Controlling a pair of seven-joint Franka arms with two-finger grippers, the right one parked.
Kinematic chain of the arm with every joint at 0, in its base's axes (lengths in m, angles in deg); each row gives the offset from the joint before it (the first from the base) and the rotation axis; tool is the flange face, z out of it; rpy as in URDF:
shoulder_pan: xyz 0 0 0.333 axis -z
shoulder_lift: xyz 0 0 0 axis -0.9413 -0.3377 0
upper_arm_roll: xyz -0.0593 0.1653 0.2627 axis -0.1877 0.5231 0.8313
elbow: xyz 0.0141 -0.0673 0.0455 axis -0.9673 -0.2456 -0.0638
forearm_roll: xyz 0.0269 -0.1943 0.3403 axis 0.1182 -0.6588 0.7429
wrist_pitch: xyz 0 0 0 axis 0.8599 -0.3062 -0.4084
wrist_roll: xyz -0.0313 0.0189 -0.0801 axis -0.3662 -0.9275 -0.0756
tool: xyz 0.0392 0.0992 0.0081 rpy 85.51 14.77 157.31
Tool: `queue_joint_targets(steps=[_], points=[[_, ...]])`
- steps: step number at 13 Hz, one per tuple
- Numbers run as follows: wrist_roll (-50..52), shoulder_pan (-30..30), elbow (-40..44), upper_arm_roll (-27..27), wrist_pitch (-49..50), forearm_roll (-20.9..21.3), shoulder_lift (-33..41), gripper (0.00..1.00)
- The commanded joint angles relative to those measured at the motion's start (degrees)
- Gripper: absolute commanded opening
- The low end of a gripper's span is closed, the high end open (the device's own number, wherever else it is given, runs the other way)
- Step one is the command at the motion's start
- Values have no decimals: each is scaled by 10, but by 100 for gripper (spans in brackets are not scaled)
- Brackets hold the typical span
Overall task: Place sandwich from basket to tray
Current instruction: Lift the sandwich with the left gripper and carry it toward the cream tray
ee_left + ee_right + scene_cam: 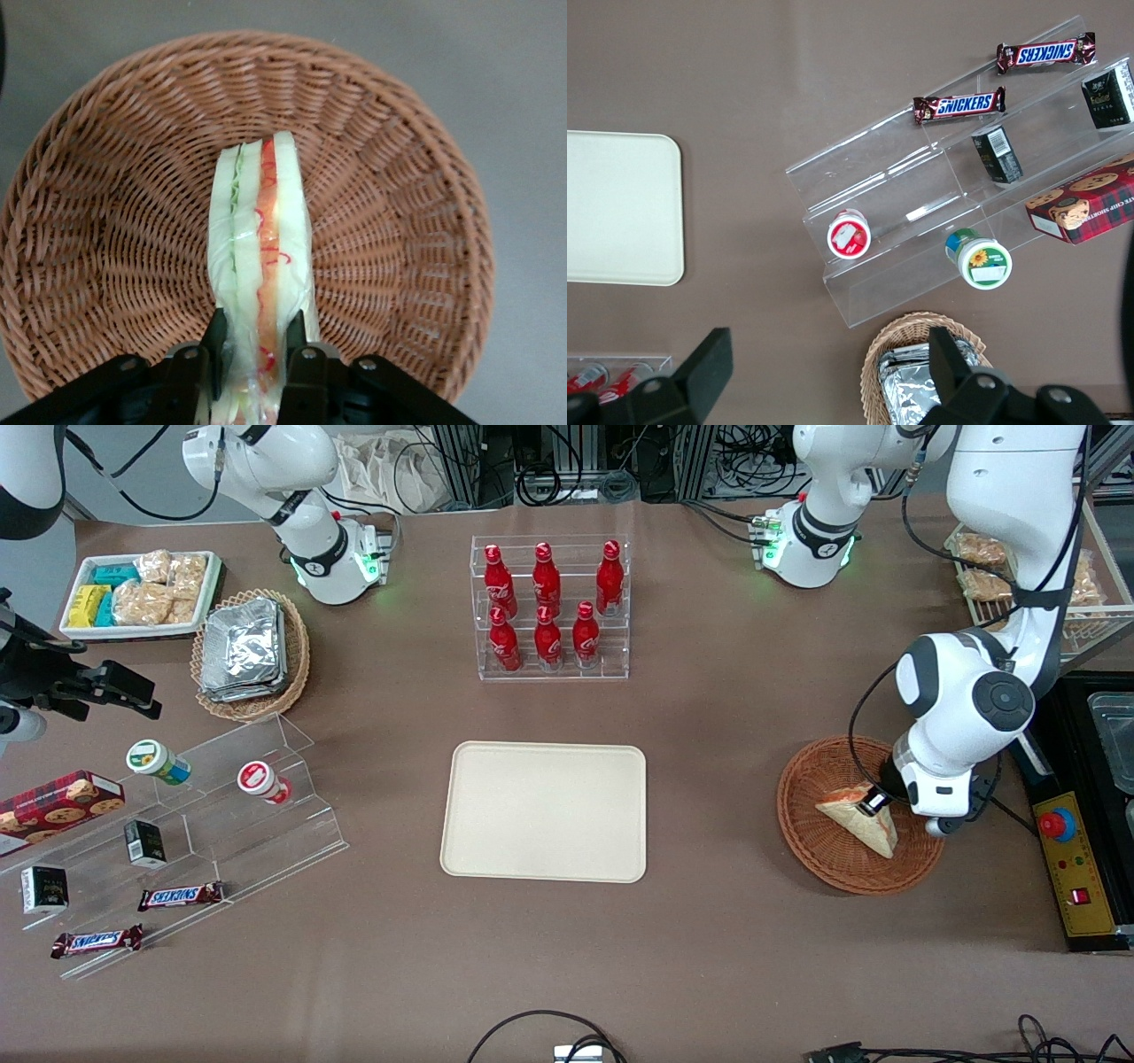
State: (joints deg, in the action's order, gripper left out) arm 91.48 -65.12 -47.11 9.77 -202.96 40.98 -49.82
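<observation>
The left arm's gripper point(257, 350) clamps its two fingers point(215, 341) on either face of the sandwich point(261, 257), which stands on edge inside the reddish-brown basket point(106, 248), its orange-red and green filling turned up toward the wrist. The grasp looks made but the wedge is not yet clear of the wicker, so the lift and the carry appear still to come. The cream tray point(544, 811) lies well apart from the claw, toward the parked arm's end, bare.

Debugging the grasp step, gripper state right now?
Left gripper: closed on the sandwich, which is inside the basket.
</observation>
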Motion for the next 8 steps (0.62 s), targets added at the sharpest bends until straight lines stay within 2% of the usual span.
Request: queue_joint_targets(steps=[1,3,6,8], points=[[-15,1,48,-2,95,2,44,0],[-51,2,138,-11,217,5,53,0],[-165,2,317,-17,434,27,36,0],[-209,2,384,-36,490,28,33,0]])
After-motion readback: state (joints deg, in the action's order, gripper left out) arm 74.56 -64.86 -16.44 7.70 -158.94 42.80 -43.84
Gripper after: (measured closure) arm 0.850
